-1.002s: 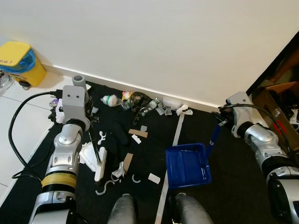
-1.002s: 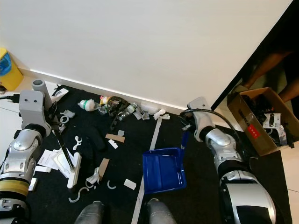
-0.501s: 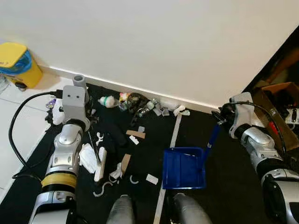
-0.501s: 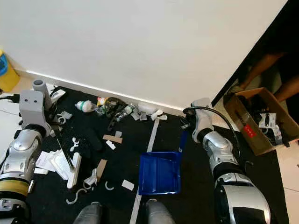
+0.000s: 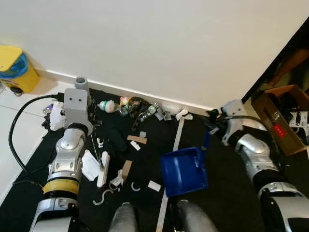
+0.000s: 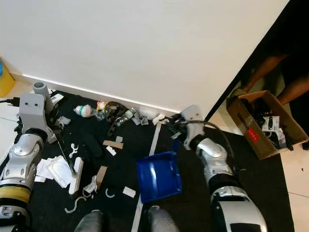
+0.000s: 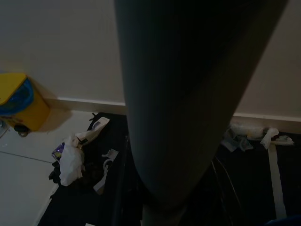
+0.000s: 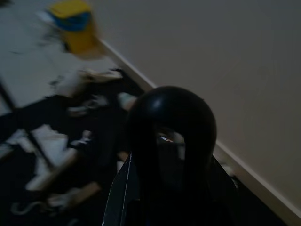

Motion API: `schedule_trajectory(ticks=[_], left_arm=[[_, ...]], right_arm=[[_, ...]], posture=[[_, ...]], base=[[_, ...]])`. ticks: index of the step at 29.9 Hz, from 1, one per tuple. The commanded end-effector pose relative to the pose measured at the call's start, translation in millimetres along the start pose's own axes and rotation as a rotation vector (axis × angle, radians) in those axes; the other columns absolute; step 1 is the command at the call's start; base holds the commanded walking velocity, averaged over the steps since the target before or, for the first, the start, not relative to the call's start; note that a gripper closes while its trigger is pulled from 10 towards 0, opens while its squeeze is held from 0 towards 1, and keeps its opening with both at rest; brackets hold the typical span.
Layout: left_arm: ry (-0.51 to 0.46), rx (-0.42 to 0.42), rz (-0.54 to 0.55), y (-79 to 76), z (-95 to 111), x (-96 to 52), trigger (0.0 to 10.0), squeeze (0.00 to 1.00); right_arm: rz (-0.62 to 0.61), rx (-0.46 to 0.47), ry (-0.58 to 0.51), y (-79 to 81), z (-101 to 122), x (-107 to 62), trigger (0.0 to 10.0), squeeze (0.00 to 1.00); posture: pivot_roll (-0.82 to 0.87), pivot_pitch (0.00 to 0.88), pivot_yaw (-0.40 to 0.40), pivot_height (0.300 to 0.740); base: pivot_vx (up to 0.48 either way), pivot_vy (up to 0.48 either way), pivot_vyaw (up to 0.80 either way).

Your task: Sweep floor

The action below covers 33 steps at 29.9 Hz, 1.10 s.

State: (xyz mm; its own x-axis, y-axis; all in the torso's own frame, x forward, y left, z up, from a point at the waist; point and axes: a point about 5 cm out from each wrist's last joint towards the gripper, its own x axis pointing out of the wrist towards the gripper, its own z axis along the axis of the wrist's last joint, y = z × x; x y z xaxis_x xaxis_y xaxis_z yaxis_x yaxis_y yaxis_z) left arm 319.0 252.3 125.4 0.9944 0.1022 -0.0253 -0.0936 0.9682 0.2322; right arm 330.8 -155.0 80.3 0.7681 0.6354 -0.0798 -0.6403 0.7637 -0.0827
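Sliding leftward toward litter, tilted blue dustpan.

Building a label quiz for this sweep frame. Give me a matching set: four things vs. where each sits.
Things:
1. blue dustpan
2. yellow bin
3. cardboard box
4. white broom head

Places:
A. on the pale tiles, far left, by the wall
B. on the black mat, among white scraps, under the left arm
C. far right, off the mat
D. on the mat centre, handle toward the right arm

Pairs: 1-D, 2-A, 3-C, 4-B
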Motion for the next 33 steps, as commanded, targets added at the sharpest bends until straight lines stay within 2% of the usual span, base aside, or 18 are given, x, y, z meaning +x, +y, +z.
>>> schedule_trajectory(ticks=[1,7,8,9,10,15,19,21,23,24,26,27,29,33], left_arm=[[-0.021,0.016,-0.002,-1.1,2,1.2,10.0,0.00],[-0.020,0.015,-0.007,-2.5,2,1.9,10.0,0.00],[-0.019,0.015,-0.010,-3.7,2,2.6,10.0,0.00],[-0.019,0.015,-0.010,-3.7,2,2.6,10.0,0.00],[-0.019,0.018,-0.013,-4.5,2,3.3,10.0,0.00],[-0.018,0.024,-0.012,-3.9,3,3.8,10.0,0.00],[-0.018,0.025,-0.011,-3.5,3,3.9,10.0,0.00],[-0.018,0.026,-0.009,-2.8,3,4.0,10.0,0.00],[-0.017,0.027,-0.006,-1.5,3,3.8,10.0,0.00],[-0.017,0.027,-0.006,-1.5,3,3.8,10.0,0.00],[-0.014,0.023,-0.005,-1.3,3,3.5,10.0,0.00],[-0.014,0.023,-0.005,-1.3,3,3.5,10.0,0.00],[-0.009,0.019,-0.012,-3.5,1,2.9,10.0,0.00],[0.059,0.045,-0.103,-23.0,-16,-1.3,10.0,0.00]], right_arm=[[0.090,0.160,0.045,25.7,-25,-1.2,10.0,0.00],[0.095,0.209,0.014,29.6,-24,0.9,10.0,0.00],[0.042,0.210,0.022,28.0,-26,-0.7,10.0,0.00],[0.042,0.210,0.022,28.0,-26,-0.7,10.0,0.00],[-0.030,0.192,0.052,24.1,-30,-3.1,10.0,0.00],[-0.140,0.186,0.092,15.8,-36,-8.9,10.0,0.00],[-0.163,0.203,0.090,13.7,-37,-10.3,10.0,0.00],[-0.205,0.230,0.084,10.2,-38,-12.2,10.0,0.00],[-0.303,0.296,0.068,2.4,-39,-16.3,10.0,0.00],[-0.303,0.296,0.068,2.4,-39,-16.3,10.0,0.00],[-0.411,0.362,0.051,-4.9,-41,-20.2,10.0,0.00],[-0.411,0.362,0.051,-4.9,-41,-20.2,10.0,0.00],[-0.453,0.372,0.048,-7.2,-41,-21.9,10.0,0.00],[-0.526,0.361,0.048,-10.6,-42,-24.3,10.0,0.00]], posture=[[0.06,0.150,-0.053,0.740],[0.06,0.145,-0.051,0.740],[0.06,0.138,-0.047,0.740],[0.06,0.138,-0.047,0.740],[0.06,0.136,-0.045,0.740],[0.06,0.134,-0.044,0.740],[0.06,0.134,-0.044,0.740],[0.06,0.138,-0.043,0.740],[0.07,0.143,-0.042,0.740],[0.07,0.143,-0.042,0.740],[0.07,0.145,-0.042,0.740],[0.07,0.145,-0.042,0.740],[0.07,0.148,-0.041,0.740],[0.07,0.156,-0.040,0.740]], base=[[0.000,0.000,0.00],[0.000,0.000,0.00],[0.000,0.000,0.00],[0.000,0.000,0.00],[0.000,0.000,0.00],[0.000,0.000,0.00],[0.000,0.000,0.00],[0.000,0.000,0.00],[0.000,0.000,0.00],[0.000,0.000,0.00],[0.000,0.000,0.00],[0.000,0.000,0.00],[0.000,0.000,0.00],[0.000,0.000,0.00]])
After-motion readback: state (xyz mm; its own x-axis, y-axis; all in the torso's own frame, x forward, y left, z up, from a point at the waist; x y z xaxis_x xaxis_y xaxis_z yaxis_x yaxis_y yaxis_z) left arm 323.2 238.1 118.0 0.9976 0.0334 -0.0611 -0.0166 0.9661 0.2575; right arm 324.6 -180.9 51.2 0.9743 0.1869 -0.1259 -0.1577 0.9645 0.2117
